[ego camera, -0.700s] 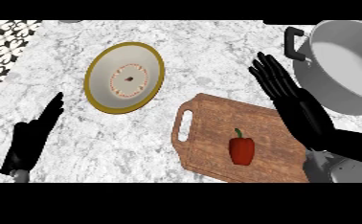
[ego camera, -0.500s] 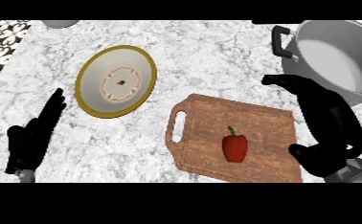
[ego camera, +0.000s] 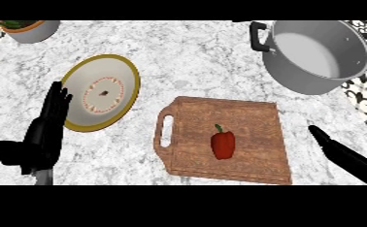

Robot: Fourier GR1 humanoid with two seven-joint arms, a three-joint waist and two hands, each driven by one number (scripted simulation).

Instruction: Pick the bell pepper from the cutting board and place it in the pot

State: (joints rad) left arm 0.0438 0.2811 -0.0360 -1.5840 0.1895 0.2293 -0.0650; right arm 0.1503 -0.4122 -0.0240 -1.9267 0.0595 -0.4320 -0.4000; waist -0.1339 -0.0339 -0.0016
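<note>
A red bell pepper (ego camera: 223,143) with a green stem lies on the wooden cutting board (ego camera: 251,124), a little below the board's middle. The grey pot (ego camera: 308,56) with a black handle stands at the upper right, nothing visible inside it. My right hand (ego camera: 341,155) shows at the right edge, just right of the board and apart from the pepper, its fingers straight. My left hand (ego camera: 46,129) stays open at the lower left with its fingers pointing up, beside the plate.
A round plate (ego camera: 100,92) with a yellow rim lies on the marble counter left of the board. A small bowl (ego camera: 28,29) with greenery sits in the far upper left corner. A patterned wall strip shows at the right edge.
My right hand has drawn back from over the board's right side to the lower right edge. The view has shifted, so the pot and board show more fully. The pepper has not moved.
</note>
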